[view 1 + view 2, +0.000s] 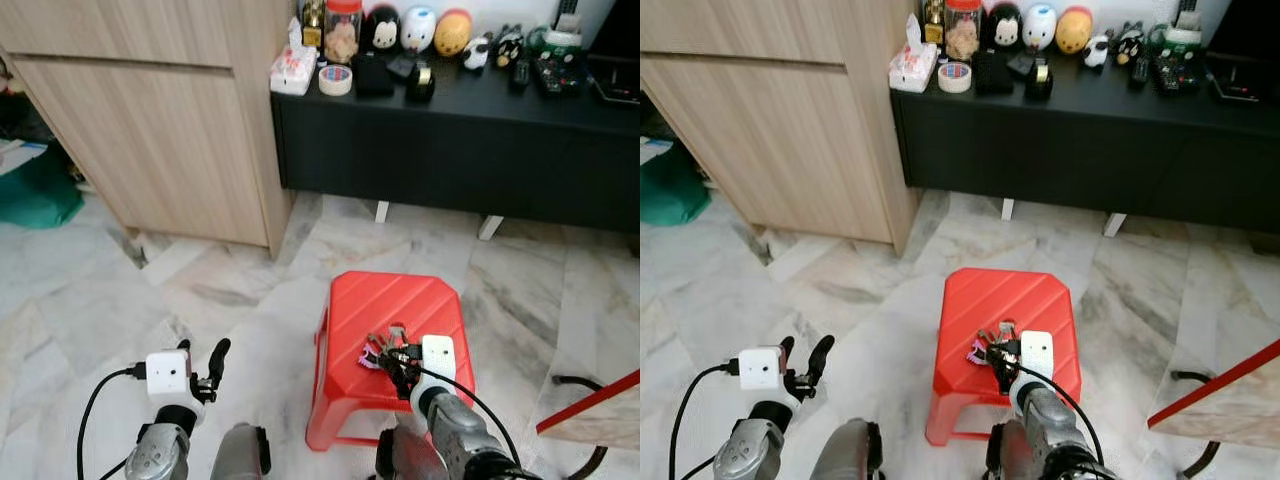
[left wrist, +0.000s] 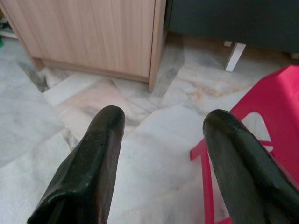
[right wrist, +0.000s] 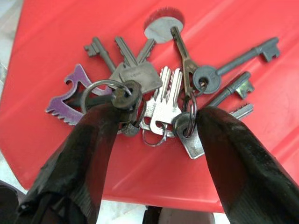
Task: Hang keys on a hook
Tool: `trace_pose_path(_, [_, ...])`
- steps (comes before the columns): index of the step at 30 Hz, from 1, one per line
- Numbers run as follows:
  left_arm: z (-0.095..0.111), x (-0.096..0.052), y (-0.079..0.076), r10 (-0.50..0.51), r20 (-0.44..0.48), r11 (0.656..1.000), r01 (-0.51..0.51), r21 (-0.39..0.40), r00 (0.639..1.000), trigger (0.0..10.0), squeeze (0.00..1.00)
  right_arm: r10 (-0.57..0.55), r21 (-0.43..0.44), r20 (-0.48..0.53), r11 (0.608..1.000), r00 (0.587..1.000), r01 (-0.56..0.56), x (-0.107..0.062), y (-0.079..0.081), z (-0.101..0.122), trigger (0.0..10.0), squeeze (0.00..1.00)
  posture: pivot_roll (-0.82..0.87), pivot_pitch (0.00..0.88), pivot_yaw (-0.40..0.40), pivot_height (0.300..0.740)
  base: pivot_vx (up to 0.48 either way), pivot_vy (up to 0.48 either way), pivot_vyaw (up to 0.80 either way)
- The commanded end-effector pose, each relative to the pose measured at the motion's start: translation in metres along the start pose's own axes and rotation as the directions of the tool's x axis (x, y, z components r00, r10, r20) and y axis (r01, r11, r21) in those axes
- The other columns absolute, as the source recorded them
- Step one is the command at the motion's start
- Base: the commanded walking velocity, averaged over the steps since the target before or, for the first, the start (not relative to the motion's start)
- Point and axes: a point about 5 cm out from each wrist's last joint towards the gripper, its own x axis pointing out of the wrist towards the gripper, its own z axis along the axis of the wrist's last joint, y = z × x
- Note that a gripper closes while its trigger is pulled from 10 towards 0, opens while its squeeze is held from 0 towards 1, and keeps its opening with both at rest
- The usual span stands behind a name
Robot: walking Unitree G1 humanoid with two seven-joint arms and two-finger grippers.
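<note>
Keys (image 3: 159,100) fan away from right end effector (image 3: 154,123), whose spread fingers straddle them on red stool (image 1: 400,300).

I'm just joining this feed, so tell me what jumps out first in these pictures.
The red stool on the pale marble floor grabs the eye first. On it lies a bunch of keys, with the right gripper open around them. Behind, a black cabinet carries a row of figurines, beside a wooden cupboard.
</note>
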Motion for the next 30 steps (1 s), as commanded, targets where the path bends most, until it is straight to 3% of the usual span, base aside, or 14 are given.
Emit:
trace_pose_path(1, [-0.005, -0.006, -0.001, -0.01, -0.032, 1.0, 0.01, 0.014, 0.999, 10.0, 0.0, -0.03, 0.03, 0.006, 0.999, 1.0, 0.03, -0.001, -0.005, 0.0, 10.0, 0.0, 0.13, 0.227, -0.021, 0.637, 0.0, 0.0, 0.0])
trace_pose_path(11, [-0.003, -0.007, 0.0, -0.011, -0.041, 1.0, 0.012, 0.028, 0.999, 10.0, 0.0, -0.07, 0.077, 0.034, 0.995, 0.997, 0.067, -0.002, -0.012, 0.002, 10.0, 0.0, 0.14, 0.223, -0.014, 0.637, 0.0, 0.0, 0.0])
trace_pose_path(23, [-0.001, -0.005, 0.003, -0.01, -0.048, 0.999, 0.012, 0.045, 0.999, 10.0, 0.0, -0.07, 0.099, 0.044, 0.993, 0.997, 0.065, 0.0, -0.009, 0.005, 10.0, 0.0, 0.15, 0.213, -0.004, 0.637, 0.0, 0.0, 0.0])
trace_pose_path(27, [-0.001, -0.005, 0.004, -0.012, -0.049, 0.999, 0.015, 0.051, 0.999, 10.0, 0.0, -0.012, 0.156, 0.13, 0.988, 0.991, -0.009, 0.002, 0.0, 0.02, 10.0, 0.0, 0.14, 0.208, -0.003, 0.637, 0.0, 0.0, 0.0])
trace_pose_path(30, [-0.002, -0.005, 0.005, -0.021, -0.055, 0.997, 0.024, 0.067, 0.998, 10.0, 0.0, 0.005, 0.152, 0.147, 0.988, 0.989, -0.028, 0.003, 0.003, 0.023, 10.0, 0.0, 0.14, 0.203, -0.004, 0.637, 0.0, 0.0, 0.0])
